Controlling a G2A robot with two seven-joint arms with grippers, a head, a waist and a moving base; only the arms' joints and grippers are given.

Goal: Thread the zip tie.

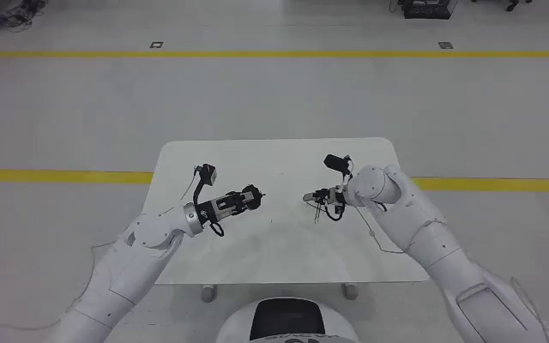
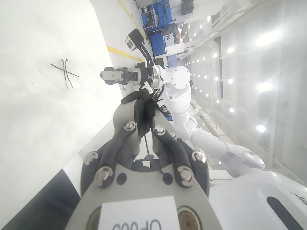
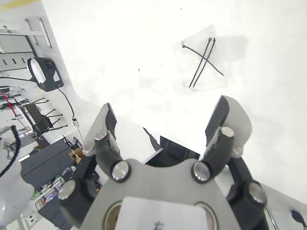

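Where zip ties cross, a white table stands (yellow-lined floor).

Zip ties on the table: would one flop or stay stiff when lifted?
Probably bendy but springy: the zip ties are thin black strips. Likely very light, so a nudge may slide them across the smooth white table.

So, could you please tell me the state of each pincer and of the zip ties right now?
Zip ties: three, straight, unthreaded, lying crossed on the table.
Left pincer: shut, over the table.
Right pincer: open, empty, close to the zip ties.
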